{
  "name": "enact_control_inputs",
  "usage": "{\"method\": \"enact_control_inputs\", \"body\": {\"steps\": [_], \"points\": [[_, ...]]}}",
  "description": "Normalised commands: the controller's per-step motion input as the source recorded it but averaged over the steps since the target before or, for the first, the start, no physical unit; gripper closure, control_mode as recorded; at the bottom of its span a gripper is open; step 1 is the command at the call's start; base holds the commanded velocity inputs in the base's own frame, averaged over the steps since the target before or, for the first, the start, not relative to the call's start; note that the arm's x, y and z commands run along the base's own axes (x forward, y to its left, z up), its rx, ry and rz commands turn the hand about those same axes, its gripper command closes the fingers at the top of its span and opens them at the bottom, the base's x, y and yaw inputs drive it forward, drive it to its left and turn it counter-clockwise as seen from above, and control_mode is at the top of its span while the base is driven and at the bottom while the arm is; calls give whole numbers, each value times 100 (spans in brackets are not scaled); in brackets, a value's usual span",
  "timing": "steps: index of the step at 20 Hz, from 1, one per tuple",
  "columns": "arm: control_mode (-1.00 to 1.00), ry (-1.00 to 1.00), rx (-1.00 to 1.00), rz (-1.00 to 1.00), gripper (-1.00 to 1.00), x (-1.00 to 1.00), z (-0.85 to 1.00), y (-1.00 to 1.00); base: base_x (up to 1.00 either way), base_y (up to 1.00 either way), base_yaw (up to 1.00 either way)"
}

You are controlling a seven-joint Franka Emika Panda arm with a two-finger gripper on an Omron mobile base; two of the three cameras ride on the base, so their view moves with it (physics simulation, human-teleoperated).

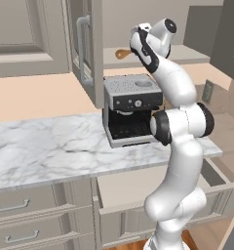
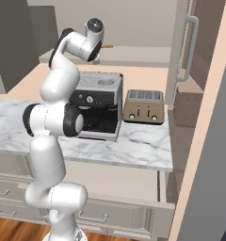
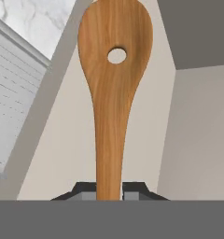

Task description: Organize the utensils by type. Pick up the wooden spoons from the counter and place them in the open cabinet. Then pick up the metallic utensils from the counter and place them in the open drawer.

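In the left base view, the arm reaches up over the coffee machine, which stands on the counter. The orange-brown wooden spoon pokes out above the machine, over the shelf of the open cabinet. Below the machine, the drawer stands pulled out.

In the right base view, the spoon's tip shows just above the machine; a toaster sits beside the machine.

In the hand view, the gripper pinches the spoon's handle between its tips, the holed bowl pointing away.
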Motion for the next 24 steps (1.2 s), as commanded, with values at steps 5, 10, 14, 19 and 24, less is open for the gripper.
{"method": "enact_control_inputs", "body": {"steps": [5,10,14,19,24], "points": [[-100,0,0,0,100,49,0,5,0,0,0],[-100,0,0,1,100,40,-1,2,0,0,0],[-100,0,0,0,100,40,0,1,0,0,0],[-100,0,0,0,100,28,-9,7,0,0,0],[-100,0,0,0,-100,26,-19,9,0,0,0]]}}
